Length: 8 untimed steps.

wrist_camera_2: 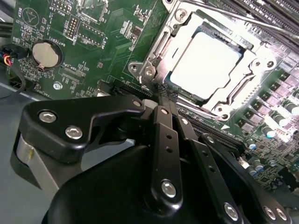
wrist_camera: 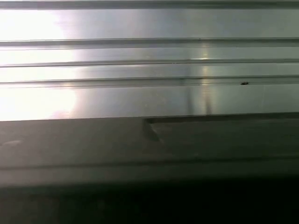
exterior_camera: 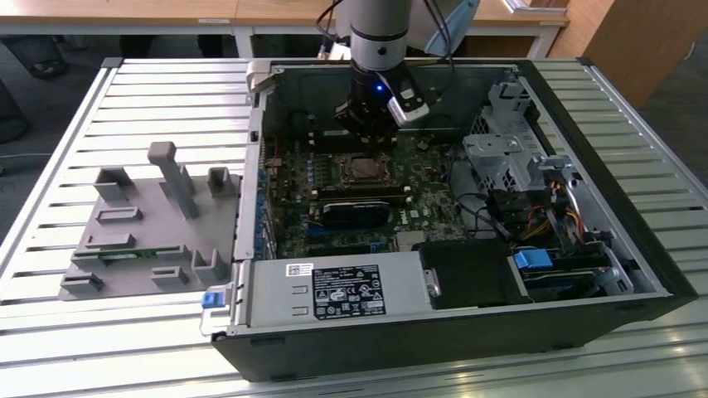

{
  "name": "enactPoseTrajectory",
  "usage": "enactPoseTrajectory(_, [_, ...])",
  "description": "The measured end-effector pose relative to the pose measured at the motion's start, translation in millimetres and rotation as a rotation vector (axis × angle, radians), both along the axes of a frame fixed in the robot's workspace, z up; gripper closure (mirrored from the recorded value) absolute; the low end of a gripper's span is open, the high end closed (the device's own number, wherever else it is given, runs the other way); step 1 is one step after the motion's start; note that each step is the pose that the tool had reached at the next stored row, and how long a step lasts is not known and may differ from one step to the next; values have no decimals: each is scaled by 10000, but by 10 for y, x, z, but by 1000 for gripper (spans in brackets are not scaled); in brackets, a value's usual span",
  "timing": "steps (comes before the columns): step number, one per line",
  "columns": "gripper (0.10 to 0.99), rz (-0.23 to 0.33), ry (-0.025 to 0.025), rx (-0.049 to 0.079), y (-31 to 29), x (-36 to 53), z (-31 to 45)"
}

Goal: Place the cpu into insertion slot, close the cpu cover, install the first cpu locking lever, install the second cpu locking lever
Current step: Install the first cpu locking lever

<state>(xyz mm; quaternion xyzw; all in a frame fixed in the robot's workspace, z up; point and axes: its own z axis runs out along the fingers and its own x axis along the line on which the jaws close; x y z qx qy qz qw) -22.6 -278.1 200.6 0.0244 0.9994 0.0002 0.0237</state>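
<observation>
CPU [wrist_camera_2: 205,63] lies flat in the insertion slot [wrist_camera_2: 212,100] on the green motherboard [wrist_camera_2: 93,51], its bright square top facing up and its edges square with the socket, so it seems seated. The cpu cover [wrist_camera_2: 161,42] frames it closely, apparently folded down. In the second wrist view the claw [wrist_camera_2: 166,100] hovers just beside the socket's corner, at about seven o'clock from the chip; its fingers look drawn together, holding nothing. In the exterior view the computer case [exterior_camera: 443,332] rests on the slatted worktop [exterior_camera: 66,348].
</observation>
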Motion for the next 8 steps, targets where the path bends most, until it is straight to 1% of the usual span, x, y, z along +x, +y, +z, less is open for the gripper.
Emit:
enactPoseTrajectory(4, [980, 0, 1, -101, 2, 5, -12])
enactPoseTrajectory(8, [980, 0, 1, -165, 6, 10, -24])
